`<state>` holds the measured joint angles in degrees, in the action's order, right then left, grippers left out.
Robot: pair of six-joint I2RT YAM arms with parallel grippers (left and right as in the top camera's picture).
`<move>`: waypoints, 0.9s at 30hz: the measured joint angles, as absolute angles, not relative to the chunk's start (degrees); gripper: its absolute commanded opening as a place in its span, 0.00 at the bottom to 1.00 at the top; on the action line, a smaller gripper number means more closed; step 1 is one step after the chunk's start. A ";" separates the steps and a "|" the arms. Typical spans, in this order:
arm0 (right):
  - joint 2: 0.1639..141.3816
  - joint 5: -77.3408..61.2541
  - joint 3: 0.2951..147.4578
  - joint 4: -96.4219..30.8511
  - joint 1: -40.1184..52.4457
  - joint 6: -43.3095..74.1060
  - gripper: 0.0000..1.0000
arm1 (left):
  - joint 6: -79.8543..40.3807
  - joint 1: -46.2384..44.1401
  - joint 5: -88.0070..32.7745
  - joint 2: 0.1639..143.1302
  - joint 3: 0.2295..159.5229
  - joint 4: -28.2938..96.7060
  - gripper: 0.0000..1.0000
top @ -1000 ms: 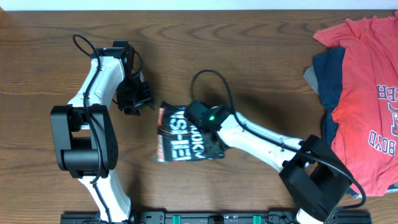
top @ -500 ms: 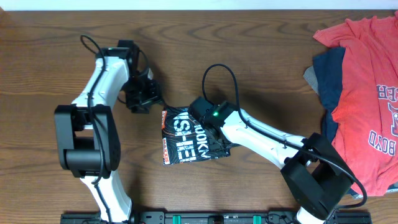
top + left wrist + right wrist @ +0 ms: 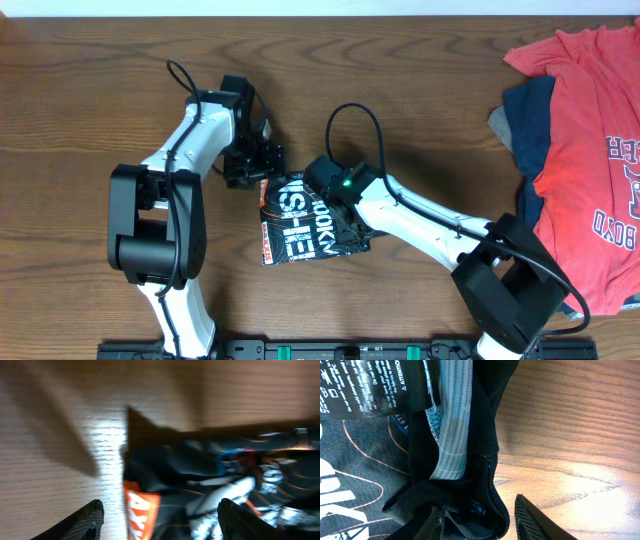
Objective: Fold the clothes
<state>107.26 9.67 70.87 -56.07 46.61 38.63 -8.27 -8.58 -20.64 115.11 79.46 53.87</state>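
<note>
The black jersey (image 3: 305, 218), with white lettering and an orange strip, lies folded in a small packet at the middle of the table. My left gripper (image 3: 257, 165) is at its top-left corner. In the left wrist view it is open (image 3: 160, 525), with the jersey's (image 3: 200, 475) orange-edged corner between its fingers. My right gripper (image 3: 338, 195) is low over the jersey's right part. In the right wrist view it is open (image 3: 487, 527), with a bunched fold of the jersey (image 3: 455, 435) between its fingers and bare wood beside the right finger.
A red T-shirt with white lettering (image 3: 590, 150) lies over a navy garment (image 3: 525, 120) at the right edge of the table. The right arm's black cable (image 3: 350, 115) loops above the jersey. Both arm bases stand at the front edge.
My left gripper has moved right and a little forward, up to the jersey's top-left corner. The jersey and my right gripper shifted slightly right, then stayed still.
</note>
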 measured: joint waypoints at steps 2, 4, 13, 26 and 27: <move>107.26 9.65 70.87 -56.07 46.61 38.63 0.43 | -8.27 -8.58 -20.29 115.11 78.32 53.49 0.74; 107.26 9.65 70.87 -56.07 46.61 38.65 0.44 | -8.27 -8.73 -20.14 115.11 77.32 53.04 0.69; 107.26 9.43 70.87 -57.23 45.23 38.83 0.41 | -7.53 -11.60 -20.43 114.34 73.23 46.48 0.06; 98.50 9.61 70.87 -60.60 35.24 37.39 0.45 | -13.67 4.03 -16.21 114.56 76.36 39.77 0.06; 97.19 9.72 70.87 -61.25 34.33 37.01 0.45 | -14.59 6.57 -15.79 114.63 76.84 39.18 0.06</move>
